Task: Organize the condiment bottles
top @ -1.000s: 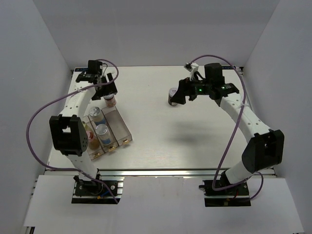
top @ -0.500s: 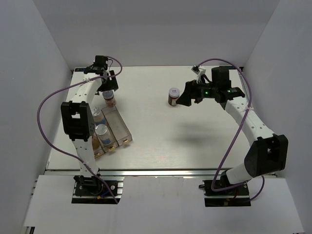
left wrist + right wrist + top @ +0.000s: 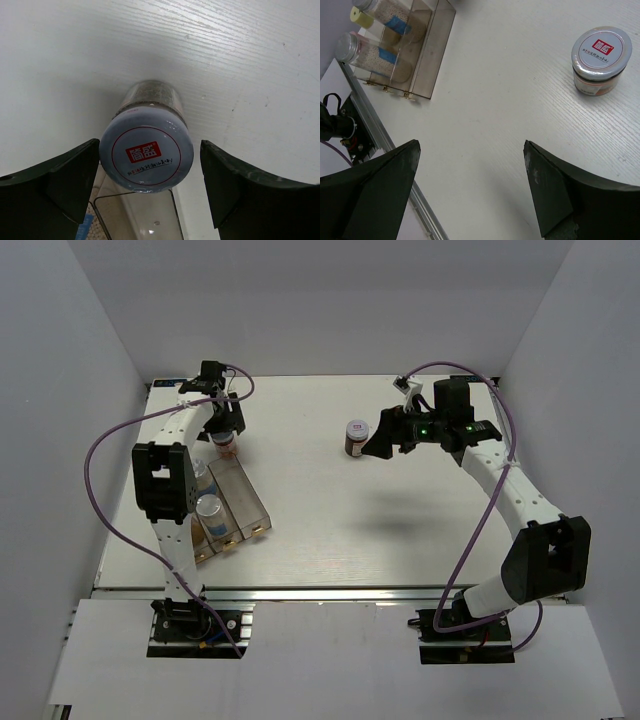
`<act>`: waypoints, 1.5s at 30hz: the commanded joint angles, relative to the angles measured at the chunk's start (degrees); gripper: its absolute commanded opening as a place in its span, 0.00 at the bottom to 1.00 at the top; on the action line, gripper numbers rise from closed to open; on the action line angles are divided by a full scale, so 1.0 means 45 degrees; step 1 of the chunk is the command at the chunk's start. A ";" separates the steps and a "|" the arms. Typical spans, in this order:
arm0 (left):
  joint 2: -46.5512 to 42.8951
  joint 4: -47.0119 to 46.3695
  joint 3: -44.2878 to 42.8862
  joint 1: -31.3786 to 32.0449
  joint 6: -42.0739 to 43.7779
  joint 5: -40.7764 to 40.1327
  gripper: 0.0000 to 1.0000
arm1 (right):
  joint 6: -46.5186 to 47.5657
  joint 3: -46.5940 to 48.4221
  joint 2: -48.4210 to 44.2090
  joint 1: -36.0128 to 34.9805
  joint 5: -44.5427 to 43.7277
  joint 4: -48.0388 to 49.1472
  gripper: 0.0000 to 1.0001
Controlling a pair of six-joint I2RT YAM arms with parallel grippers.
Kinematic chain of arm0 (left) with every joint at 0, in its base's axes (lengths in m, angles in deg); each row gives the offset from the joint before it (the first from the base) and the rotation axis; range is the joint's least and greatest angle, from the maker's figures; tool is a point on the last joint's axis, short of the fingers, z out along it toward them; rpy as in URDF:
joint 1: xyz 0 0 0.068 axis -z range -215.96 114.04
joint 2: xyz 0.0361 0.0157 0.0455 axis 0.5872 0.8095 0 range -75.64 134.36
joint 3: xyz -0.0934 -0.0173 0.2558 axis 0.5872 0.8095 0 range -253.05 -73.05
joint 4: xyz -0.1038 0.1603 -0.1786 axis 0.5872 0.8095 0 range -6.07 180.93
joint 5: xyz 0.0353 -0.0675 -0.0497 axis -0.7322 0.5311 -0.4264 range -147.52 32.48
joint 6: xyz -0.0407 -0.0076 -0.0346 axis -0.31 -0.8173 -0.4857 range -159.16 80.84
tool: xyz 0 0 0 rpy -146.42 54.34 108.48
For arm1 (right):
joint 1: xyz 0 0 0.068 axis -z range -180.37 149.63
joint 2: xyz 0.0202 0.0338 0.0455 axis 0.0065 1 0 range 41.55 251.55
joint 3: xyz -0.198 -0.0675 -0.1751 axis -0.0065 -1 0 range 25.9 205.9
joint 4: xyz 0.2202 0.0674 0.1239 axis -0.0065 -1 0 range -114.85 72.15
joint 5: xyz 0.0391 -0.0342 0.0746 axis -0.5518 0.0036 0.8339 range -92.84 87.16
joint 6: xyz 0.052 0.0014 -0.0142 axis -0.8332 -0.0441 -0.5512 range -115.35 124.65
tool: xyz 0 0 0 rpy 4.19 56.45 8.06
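Note:
A spice jar (image 3: 152, 97) with a grey lid and red label stands upright just beyond the clear tray's far end. My left gripper (image 3: 150, 146) is open, one finger on each side of its lid; the left finger is close to the lid and the right one stands apart. In the top view this jar (image 3: 230, 449) shows just under the left gripper (image 3: 227, 433). A second jar (image 3: 600, 61) with a grey lid and dark brown body stands alone mid-table. My right gripper (image 3: 471, 147) is open and empty, beside that jar (image 3: 356, 436) in the top view.
The clear three-compartment tray (image 3: 252, 502) lies at the left, holding several jars, among them white ones with blue labels (image 3: 385, 59) and one with a yellow lid (image 3: 362, 18). The metal rail of the table's near edge (image 3: 375, 130) shows in the right wrist view.
My left arm has swung right and lowered over the jar by the tray. My right gripper drew back to the right from the mid-table jar, then held still.

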State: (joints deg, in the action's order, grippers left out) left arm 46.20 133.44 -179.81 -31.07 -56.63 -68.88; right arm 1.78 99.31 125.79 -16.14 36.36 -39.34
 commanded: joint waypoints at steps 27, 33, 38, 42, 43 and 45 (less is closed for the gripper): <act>-0.2504 -0.0399 -0.0611 0.0378 -0.0394 0.0590 0.00 | 0.0092 -0.0473 -0.0675 0.0067 -0.0137 0.0304 0.89; -0.3734 -0.0145 0.0069 0.0652 -0.0511 0.0493 0.00 | 0.0111 -0.0531 -0.0733 0.0067 -0.0137 0.0285 0.89; -0.4906 -0.0223 0.1359 0.0770 -0.0648 0.0609 0.00 | 0.0072 -0.0590 -0.0733 0.0067 -0.0098 0.0382 0.87; -0.5551 0.0399 0.1849 0.0867 -0.0609 0.0532 0.00 | 0.0092 -0.0590 -0.0695 0.0067 -0.0020 0.0441 0.80; -0.5630 0.0538 0.1985 0.0887 -0.0590 0.0512 0.00 | 0.0092 -0.0590 -0.0675 0.0067 0.0019 0.0460 0.78; -0.5902 0.0734 0.2316 0.0965 -0.0551 0.0453 0.00 | 0.0092 -0.0551 -0.0597 0.0067 0.0156 0.0480 0.68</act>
State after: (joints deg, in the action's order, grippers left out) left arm 24.47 136.59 -170.60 -27.20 -58.93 -66.39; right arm 2.19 97.23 124.50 -16.12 35.33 -38.93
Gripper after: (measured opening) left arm 0.728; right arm 0.717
